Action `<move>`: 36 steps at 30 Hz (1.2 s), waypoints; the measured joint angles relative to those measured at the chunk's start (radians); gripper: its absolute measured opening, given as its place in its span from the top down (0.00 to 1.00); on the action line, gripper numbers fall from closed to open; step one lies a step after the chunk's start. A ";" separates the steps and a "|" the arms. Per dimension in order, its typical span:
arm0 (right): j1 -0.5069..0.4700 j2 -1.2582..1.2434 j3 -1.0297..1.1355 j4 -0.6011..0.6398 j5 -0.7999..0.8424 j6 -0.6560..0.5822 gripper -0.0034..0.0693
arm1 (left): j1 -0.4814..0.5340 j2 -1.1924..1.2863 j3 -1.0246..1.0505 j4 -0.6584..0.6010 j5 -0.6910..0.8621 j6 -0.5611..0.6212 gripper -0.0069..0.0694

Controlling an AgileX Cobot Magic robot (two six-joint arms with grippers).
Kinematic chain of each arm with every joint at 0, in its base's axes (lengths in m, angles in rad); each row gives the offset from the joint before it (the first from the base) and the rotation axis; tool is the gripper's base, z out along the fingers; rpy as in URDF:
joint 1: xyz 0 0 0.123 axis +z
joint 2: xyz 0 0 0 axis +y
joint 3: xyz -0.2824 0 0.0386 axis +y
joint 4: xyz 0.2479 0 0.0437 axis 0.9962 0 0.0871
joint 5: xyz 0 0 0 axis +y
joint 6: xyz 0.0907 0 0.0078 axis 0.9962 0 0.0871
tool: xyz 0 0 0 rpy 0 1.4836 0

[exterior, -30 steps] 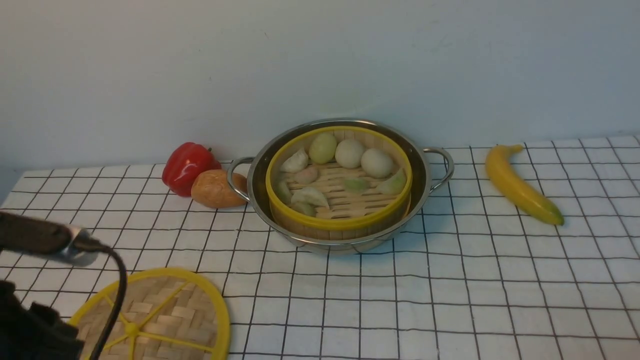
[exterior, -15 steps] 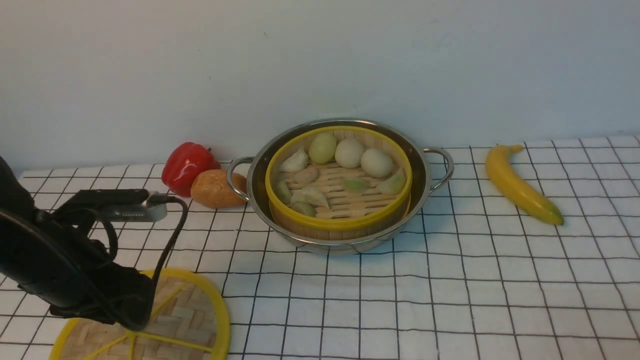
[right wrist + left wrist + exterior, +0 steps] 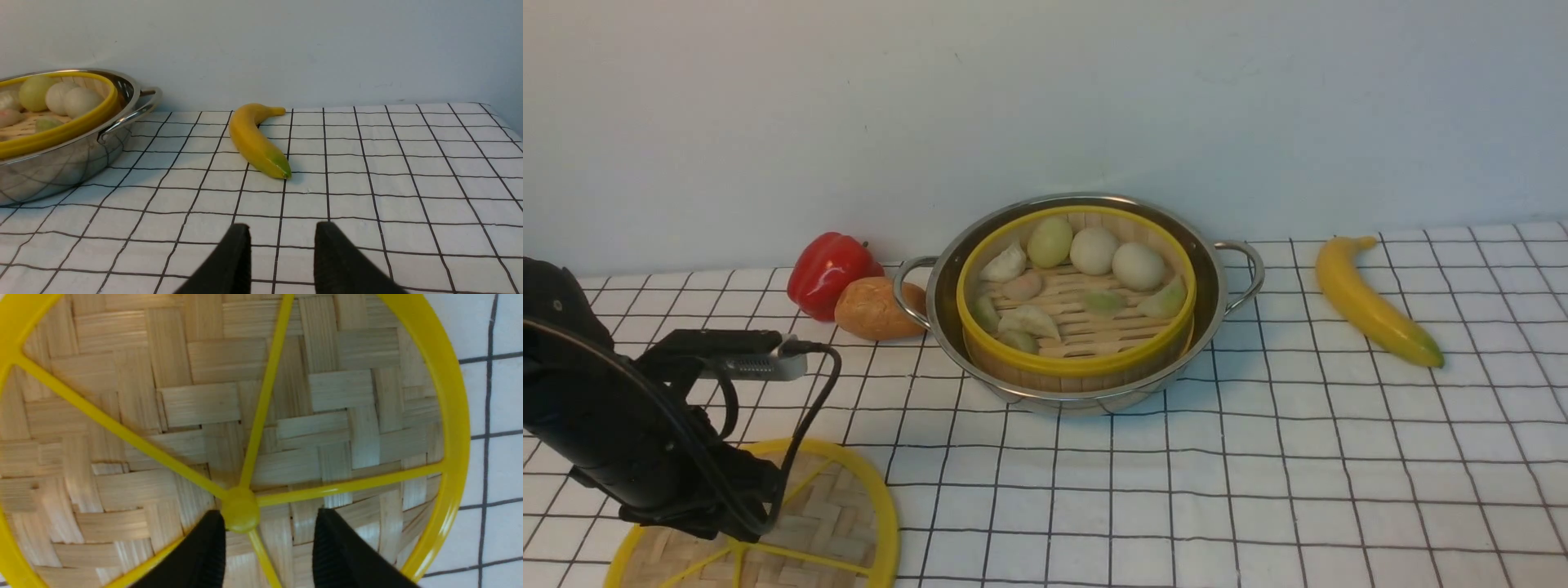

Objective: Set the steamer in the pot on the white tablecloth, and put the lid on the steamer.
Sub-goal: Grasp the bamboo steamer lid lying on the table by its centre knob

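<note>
Flat woven-bamboo yellow-rimmed lid (image 3: 286, 416) lies on white grid tablecloth (image 3: 1258, 490), near-left; left gripper (image 3: 269, 522) fingers spread astride a spoke (image 3: 261, 555) by its hub (image 3: 241, 508), nothing pinched; bamboo steamer (image 3: 1078, 363) already in shiny steel pot (image 3: 1217, 286); right gripper (image 3: 282, 230) spread, empty; next: pinch, lift, centre over steamer

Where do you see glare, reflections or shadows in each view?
Front view: soft, even light, only a faint shadow under the banana. Left wrist view: a glare streak along the lid rim. Right wrist view: the pot wall mirrors the tablecloth grid.
</note>
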 joint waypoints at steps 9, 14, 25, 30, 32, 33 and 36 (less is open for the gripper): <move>0.000 0.000 0.000 0.000 0.000 0.000 0.62 | 0.000 0.001 0.000 0.013 -0.032 0.000 0.54; 0.000 0.000 0.000 0.000 0.000 0.000 0.62 | 0.000 0.037 0.000 0.013 -0.044 0.000 0.54; 0.000 0.000 0.000 0.000 0.000 0.000 0.62 | 0.000 0.087 0.000 0.011 -0.041 -0.013 0.58; 0.000 0.000 0.000 0.000 0.000 0.000 0.62 | 0.000 0.087 -0.004 0.014 -0.020 -0.037 0.76; 0.000 0.000 0.000 0.000 0.000 0.000 0.62 | 0.000 0.087 -0.015 0.015 0.009 -0.038 0.76; 0.000 0.000 0.000 0.000 0.000 0.000 0.62 | 0.000 0.088 -0.032 0.018 0.059 -0.039 0.76; 0.000 0.000 0.000 0.000 0.000 0.000 0.62 | 0.000 0.090 -0.098 0.017 0.183 -0.039 0.76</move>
